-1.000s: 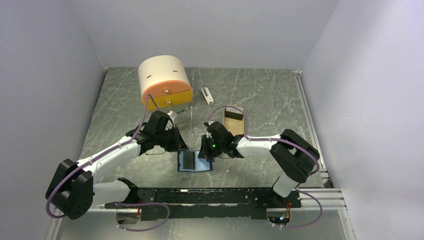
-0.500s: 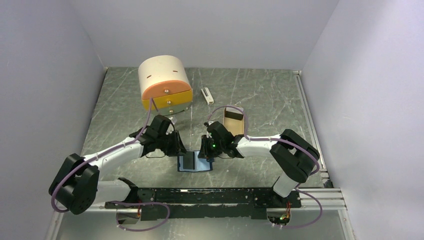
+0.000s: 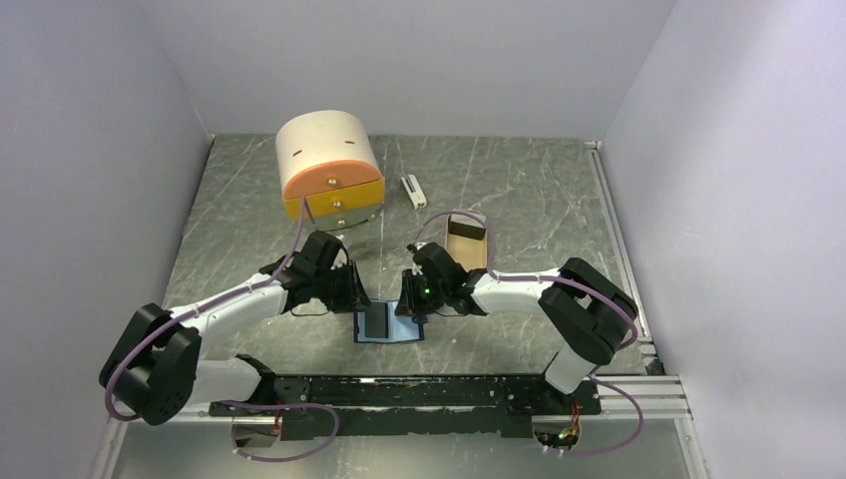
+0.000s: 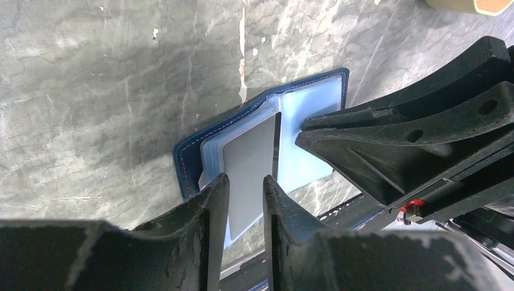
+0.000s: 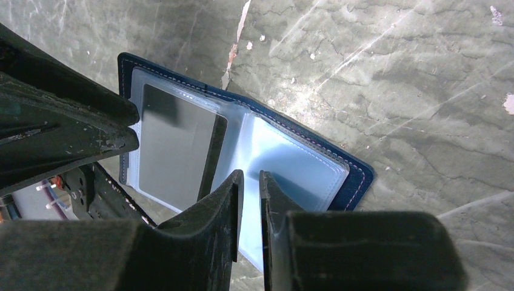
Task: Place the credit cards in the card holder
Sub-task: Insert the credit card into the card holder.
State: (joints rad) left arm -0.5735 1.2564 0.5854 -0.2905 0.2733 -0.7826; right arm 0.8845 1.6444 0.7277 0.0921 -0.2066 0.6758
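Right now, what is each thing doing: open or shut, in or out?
card holder, open flat on the table.
credit card, lying inside the open holder.
left gripper, jaws slightly apart, holding nothing.
right gripper, jaws nearly together over the holder; grip unclear.
tan tin, open.
drawer box, drawers look shut.

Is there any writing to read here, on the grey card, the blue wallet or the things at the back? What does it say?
No text can be read anywhere in these views.
credit card: blank grey face.
card holder: plain, no logo visible.
domed drawer box: no label visible.
small white bar: any marking is too small to read.
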